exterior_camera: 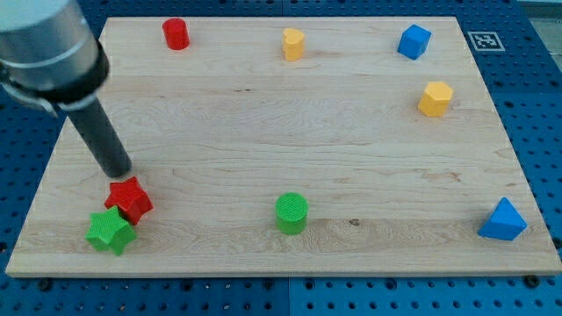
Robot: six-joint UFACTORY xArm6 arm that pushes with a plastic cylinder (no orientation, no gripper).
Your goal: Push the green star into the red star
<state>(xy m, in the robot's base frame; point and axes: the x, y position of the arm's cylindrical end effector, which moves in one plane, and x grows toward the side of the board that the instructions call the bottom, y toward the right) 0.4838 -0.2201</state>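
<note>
Green star [111,231] touching red star [129,198], my tip [119,171] just beyond them.

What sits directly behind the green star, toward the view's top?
The red star sits right behind the green star, apparently touching it. My tip is just beyond the red star. The contact line between the stars is hidden.

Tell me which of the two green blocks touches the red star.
The green star at the view's bottom left touches the red star; the green cylinder stands alone.
</note>
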